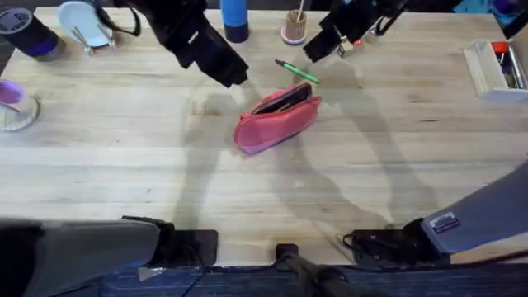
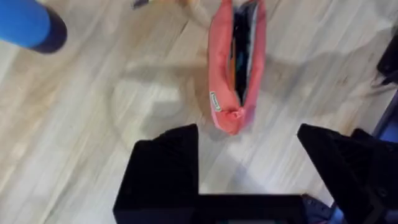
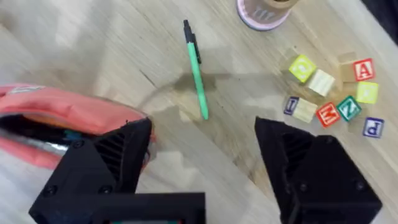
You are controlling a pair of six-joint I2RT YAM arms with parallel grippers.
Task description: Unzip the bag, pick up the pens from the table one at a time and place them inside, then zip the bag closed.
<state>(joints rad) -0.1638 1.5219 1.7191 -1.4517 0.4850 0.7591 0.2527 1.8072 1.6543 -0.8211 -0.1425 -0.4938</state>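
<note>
**Wood, cloth and plastic on the bench**

The table (image 1: 124, 157) is pale wood with a smooth matt finish, plank seams and grain running across the frame. At centre the bag (image 1: 276, 121) is soft pink cloth, matt and slightly creased, with a small sewn label on its side. Just above it the green pen (image 1: 297, 71) looks like smooth plastic. The black fingers (image 2: 165, 168) of the left gripper (image 2: 249, 180) are matt moulded plastic; those of the right gripper (image 3: 205, 168) show a ribbed texture.

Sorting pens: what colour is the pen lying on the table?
Bright green pen, dark tip; right wrist view.
</note>
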